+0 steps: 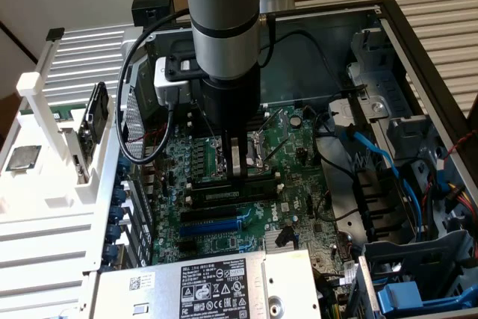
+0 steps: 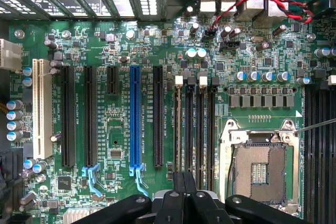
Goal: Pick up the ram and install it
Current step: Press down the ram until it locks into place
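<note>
At the exterior view's left, a square silver processor chip [image 1: 22, 156] is seen lying flat on a white plastic rack [image 1: 56, 131]. At about three o'clock of the chip, the ram [image 1: 95, 113], a long narrow dark-green circuit-board stick, is standing in a memory slot, inside the open black computer case [image 1: 420, 54]. A looped black cable [image 1: 121, 102] is hung at the left of the pincer [image 1: 239, 173]. The pincer is found right at the stick, over its middle, with its fingers pressed together on nothing. In the wrist view the pincer [image 2: 185, 181] is seen above the long black memory slots [image 2: 202, 129] of the green motherboard [image 2: 121, 40]. Blue cables [image 1: 370, 147] are draped at about three o'clock of the pincer.
</note>
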Motion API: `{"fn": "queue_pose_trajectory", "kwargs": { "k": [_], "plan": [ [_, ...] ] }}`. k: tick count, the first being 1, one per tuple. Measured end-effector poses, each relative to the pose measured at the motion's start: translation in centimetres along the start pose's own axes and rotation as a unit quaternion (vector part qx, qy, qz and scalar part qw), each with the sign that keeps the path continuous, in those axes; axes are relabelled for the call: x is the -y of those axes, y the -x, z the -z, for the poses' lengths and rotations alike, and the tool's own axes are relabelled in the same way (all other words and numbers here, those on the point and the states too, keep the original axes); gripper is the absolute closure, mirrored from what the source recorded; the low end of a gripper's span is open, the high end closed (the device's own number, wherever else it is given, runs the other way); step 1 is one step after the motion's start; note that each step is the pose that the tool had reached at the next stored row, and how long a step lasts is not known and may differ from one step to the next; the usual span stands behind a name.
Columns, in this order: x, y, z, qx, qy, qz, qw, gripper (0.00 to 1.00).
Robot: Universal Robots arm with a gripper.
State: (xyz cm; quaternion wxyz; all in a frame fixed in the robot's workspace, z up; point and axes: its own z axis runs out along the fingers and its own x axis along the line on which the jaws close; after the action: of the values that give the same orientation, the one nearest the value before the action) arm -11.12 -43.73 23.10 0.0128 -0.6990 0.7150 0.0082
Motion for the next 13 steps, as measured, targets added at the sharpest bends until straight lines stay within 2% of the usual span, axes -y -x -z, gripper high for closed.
{"fn": "queue_pose_trajectory", "kwargs": {
  "k": [13],
  "plan": [
    [0.00, -0.04, -0.14, 0.0000, 0.0000, 0.000, 1.0000, 0.89]
  ]
}}
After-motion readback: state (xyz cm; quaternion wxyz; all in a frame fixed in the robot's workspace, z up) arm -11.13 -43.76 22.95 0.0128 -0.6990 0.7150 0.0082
